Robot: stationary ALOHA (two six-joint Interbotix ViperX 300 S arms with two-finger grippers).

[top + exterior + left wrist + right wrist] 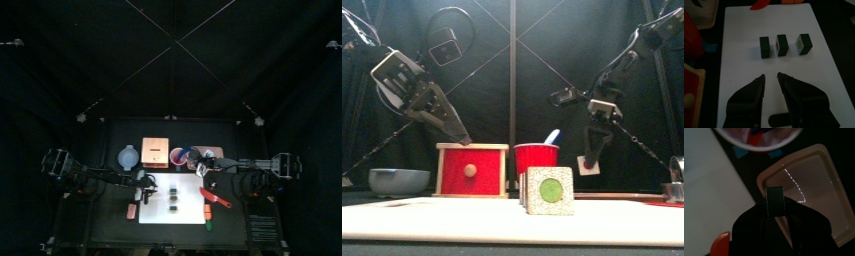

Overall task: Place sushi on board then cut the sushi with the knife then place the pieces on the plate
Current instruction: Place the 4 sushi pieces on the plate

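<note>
Three dark green sushi pieces (782,45) stand in a row on the white board (741,30), also seen in the top view (173,197) and up close in the front view (549,190). My left gripper (770,77) hovers just short of them, jaws a narrow gap apart with nothing between. A fourth sushi piece (774,200) is held in my right gripper (774,210), shut on it, above the pink plate (817,183). In the top view the right gripper (205,171) is at the plate's (214,153) near edge. The red knife (218,200) lies on the board's right side.
Along the back stand the blue-grey bowl (126,157), the wooden box with red drawer front (473,168) and the red cup (537,158) holding a blue knife. A small red toy (130,211) lies left of the board, a green one (210,222) near its front right.
</note>
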